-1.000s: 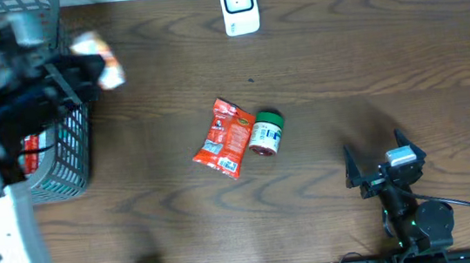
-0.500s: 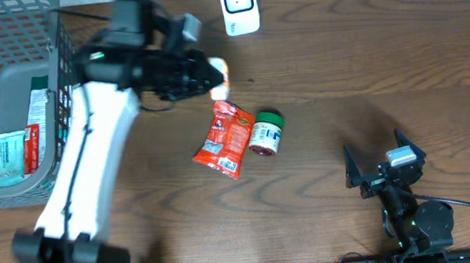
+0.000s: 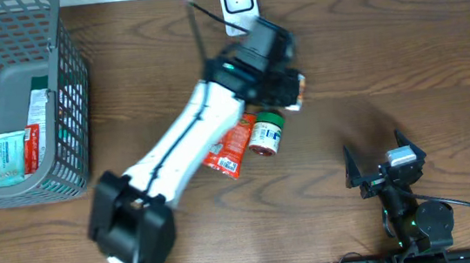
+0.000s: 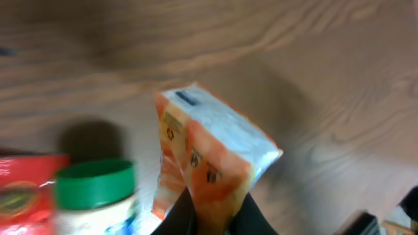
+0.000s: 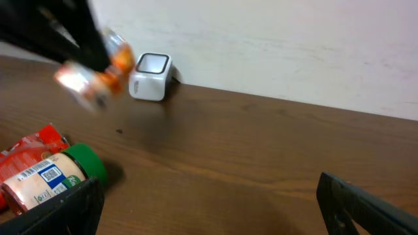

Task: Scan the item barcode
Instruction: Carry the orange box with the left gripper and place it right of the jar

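Overhead: left gripper [image 3: 284, 89] clamps an orange packet [image 4: 222, 153] near the scanner [image 3: 238, 5]; right gripper [image 3: 377, 164] sits wide apart, near-right.

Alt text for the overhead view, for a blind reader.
The left gripper, jaws shut, holds an orange-and-white packet over the wooden table, near the white boxy scanner. A red pouch and green-lidded jar lie beneath its arm; a grey mesh basket sits left.

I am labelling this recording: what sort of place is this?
Probably a mock shop checkout on a wooden table: a white barcode scanner, a grey basket of packets, an orange packet in the left gripper.
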Available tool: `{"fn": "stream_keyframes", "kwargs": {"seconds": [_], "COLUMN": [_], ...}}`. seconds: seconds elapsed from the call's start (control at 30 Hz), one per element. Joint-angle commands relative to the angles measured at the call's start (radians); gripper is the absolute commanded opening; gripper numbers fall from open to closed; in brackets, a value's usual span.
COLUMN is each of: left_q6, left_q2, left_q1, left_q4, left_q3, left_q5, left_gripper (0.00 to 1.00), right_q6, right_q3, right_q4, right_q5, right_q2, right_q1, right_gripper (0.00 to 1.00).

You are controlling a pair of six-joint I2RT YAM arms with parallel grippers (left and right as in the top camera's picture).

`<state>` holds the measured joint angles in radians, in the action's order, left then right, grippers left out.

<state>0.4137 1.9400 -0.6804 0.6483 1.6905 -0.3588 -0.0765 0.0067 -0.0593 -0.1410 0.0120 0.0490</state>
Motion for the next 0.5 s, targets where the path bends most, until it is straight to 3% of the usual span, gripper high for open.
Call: {"fn": "stream_keyframes", "kwargs": {"seconds": [0.0,0.4,0.47], "left_q6": [0.054,0.059,0.055], "left_q2": [0.092,0.243,0.243], "left_q1": [-0.055,-0.089,-0.089], "left_q4": [-0.068,-0.175,-0.176], "left_q3": [0.0,0.0,0.0], "left_q5": [0.054,0.061,0.061], "left_gripper": [0.13,0.15,0.42], "right_q6": [0.009,0.009,0.009], "right_q3": [-0.001,-0.001,-0.001], "right_q4": [-0.003,-0.003,-0.003], "right_q5": [0.001,0.001,0.001], "right_q2": [-0.004,-0.004,-0.004], "right_q1": [-0.011,-0.011,-0.011], "right_gripper": [0.99,0.99,0.99]}}
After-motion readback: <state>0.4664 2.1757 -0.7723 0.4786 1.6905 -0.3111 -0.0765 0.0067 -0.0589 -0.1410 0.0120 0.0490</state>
